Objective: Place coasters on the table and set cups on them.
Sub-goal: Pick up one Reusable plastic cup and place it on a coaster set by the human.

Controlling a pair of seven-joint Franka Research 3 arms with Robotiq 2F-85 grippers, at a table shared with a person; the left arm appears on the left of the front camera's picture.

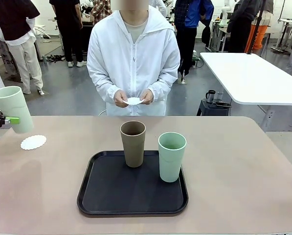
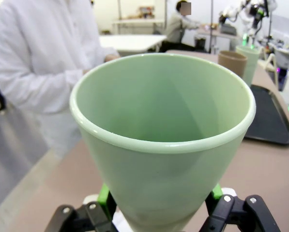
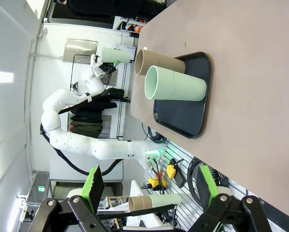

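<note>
The left fingers (image 1: pixel 10 120) grip a mint cup (image 1: pixel 12 107) near the one laid coaster (image 1: pixel 33 142); the right fingers (image 3: pixel 151 193) are open. Two cups (image 1: pixel 133 142) wait on the tray (image 1: pixel 116 196).

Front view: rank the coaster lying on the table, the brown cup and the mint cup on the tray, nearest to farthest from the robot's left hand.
1. Lace coaster, on the table just below the left hand, which grips a raised mint cup.
2. Brown cup, at the back of the tray.
3. Mint cup on the tray, right of the brown cup, farthest.
</note>
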